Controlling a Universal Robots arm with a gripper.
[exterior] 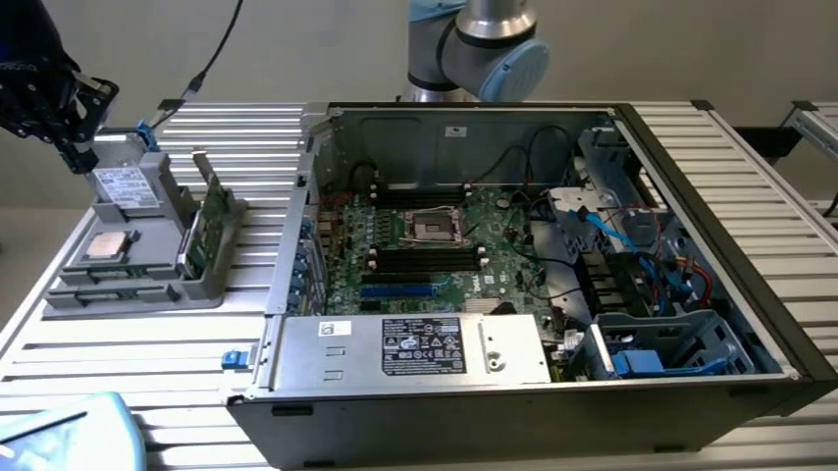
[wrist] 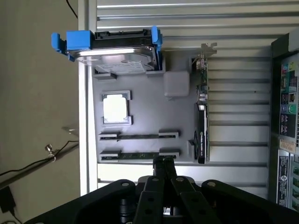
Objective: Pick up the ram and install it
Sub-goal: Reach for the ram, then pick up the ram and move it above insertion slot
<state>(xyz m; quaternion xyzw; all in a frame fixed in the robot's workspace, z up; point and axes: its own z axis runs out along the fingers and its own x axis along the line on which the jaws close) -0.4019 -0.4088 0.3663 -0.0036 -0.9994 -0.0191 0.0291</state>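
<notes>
The ram (wrist: 135, 154) lies in a slot along the tray's (wrist: 149, 114) outer edge, with free room above. The gripper (wrist: 163, 163) hangs over it, pointing down, clenched and empty.

The ram (wrist: 140, 154) is green. The tray (wrist: 149, 112) is grey. The square chip (wrist: 115, 108) is shiny silver. The drive (wrist: 117, 56) is silver, with blue clips (wrist: 77, 41). The pincer (wrist: 163, 162) is black. The counter (exterior: 131, 343) is silver with long stripes. The case (exterior: 524, 432) is black, and the board (exterior: 452, 250) inside it is green. The arm (exterior: 478, 44) is silver and light blue.
</notes>
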